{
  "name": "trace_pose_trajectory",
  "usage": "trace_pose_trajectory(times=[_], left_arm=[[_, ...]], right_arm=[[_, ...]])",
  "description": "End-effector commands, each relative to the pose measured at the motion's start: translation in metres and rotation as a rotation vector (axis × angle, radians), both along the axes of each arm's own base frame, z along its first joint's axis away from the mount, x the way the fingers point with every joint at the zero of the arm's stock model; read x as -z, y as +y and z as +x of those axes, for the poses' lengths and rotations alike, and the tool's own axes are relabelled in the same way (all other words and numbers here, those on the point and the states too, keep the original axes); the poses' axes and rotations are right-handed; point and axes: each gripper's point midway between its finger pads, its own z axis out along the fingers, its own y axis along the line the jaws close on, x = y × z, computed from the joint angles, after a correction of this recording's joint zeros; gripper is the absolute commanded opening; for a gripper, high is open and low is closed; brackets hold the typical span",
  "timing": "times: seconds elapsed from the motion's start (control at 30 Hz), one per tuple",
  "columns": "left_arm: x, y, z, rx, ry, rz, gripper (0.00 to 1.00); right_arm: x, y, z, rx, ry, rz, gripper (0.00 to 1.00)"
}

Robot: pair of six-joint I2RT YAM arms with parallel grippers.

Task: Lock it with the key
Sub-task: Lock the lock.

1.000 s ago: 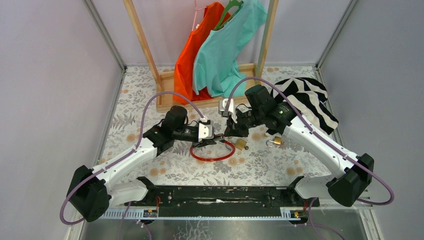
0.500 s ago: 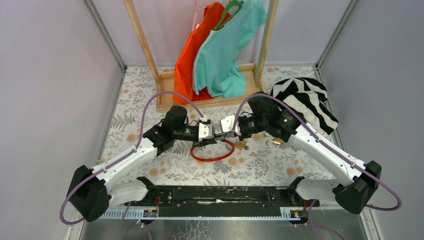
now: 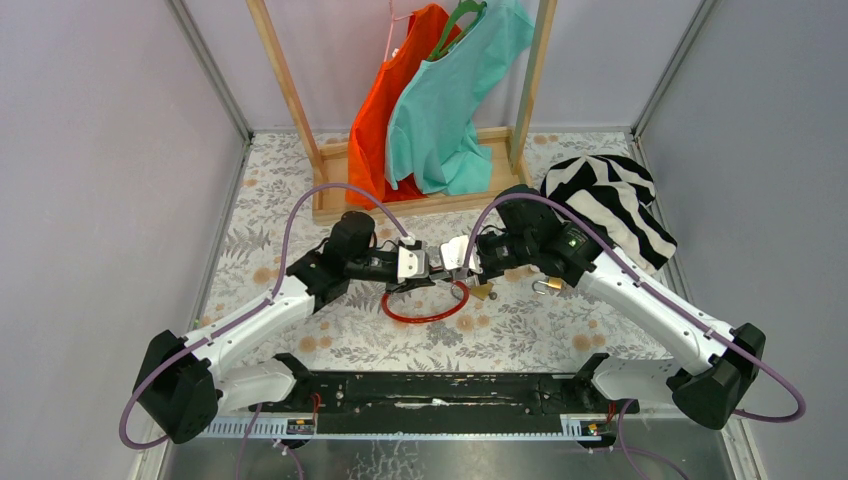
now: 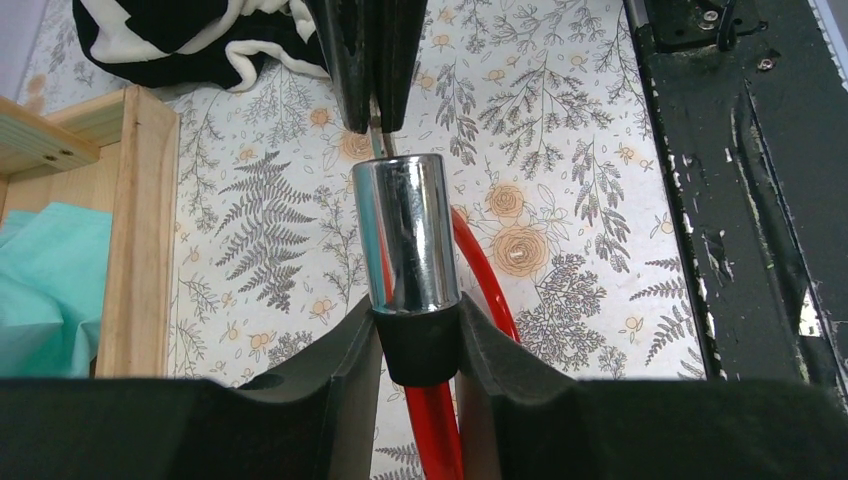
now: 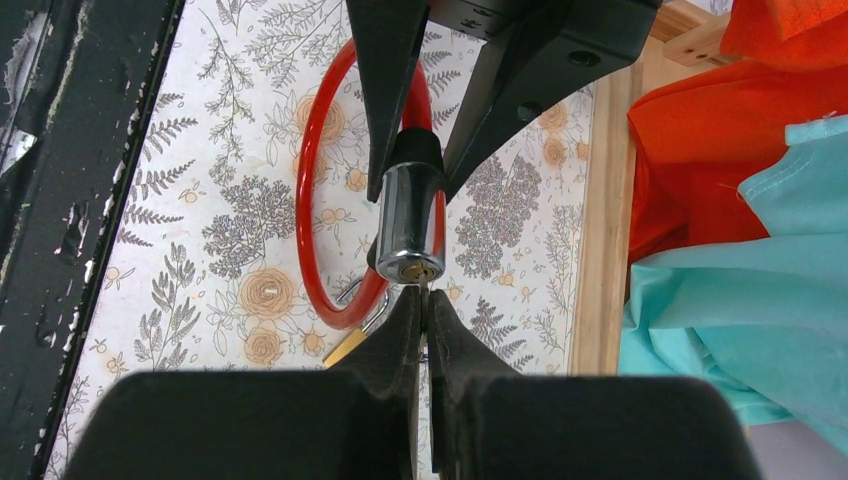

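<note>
A red cable lock [image 3: 428, 311] loops on the floral table; its chrome cylinder [image 4: 404, 232] with a black collar is gripped in my left gripper [image 4: 420, 345], which is shut on it. The cylinder's brass keyhole face [image 5: 411, 270] points at my right gripper [image 5: 423, 300], which is shut on a thin key [image 5: 424, 292] whose tip sits at the keyhole. In the top view both grippers meet at table centre, left [image 3: 432, 272] and right [image 3: 458, 268]. The key is mostly hidden between the fingers.
A brass padlock [image 3: 482, 291] lies beside the cable, another [image 3: 550, 286] further right. A wooden rack base [image 3: 420, 205] with orange and teal garments stands behind. A striped black-and-white cloth [image 3: 612, 205] lies back right. A black rail [image 3: 440, 390] runs along the near edge.
My right gripper stayed at the lock cylinder's end and turned. The left arm held still.
</note>
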Motion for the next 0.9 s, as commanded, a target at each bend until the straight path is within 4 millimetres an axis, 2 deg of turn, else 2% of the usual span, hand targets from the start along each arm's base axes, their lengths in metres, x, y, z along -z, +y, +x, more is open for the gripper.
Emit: trace_pose_trajectory(times=[0.0,0.3,0.47,0.6,0.7,0.87], left_arm=[[0.027,0.015,-0.017,0.019,0.08,0.089,0.0],[0.03,0.018,-0.015,0.009,0.055,0.104,0.0],[0.023,0.02,-0.011,-0.011,0.046,0.097,0.0],[0.007,0.023,-0.001,-0.062,0.054,0.065,0.0],[-0.013,0.029,0.013,-0.158,0.092,0.023,0.0],[-0.04,0.049,0.039,-0.336,0.19,-0.039,0.0]], right_arm=[[-0.018,-0.031,0.026,0.156,-0.112,-0.079,0.0],[-0.017,-0.043,0.02,0.178,-0.096,-0.112,0.0],[-0.024,-0.049,0.017,0.188,-0.081,-0.101,0.0],[-0.033,-0.051,0.016,0.224,-0.042,-0.044,0.0],[-0.039,-0.046,0.011,0.253,0.015,0.023,0.0],[-0.031,-0.039,0.008,0.294,0.095,0.07,0.0]])
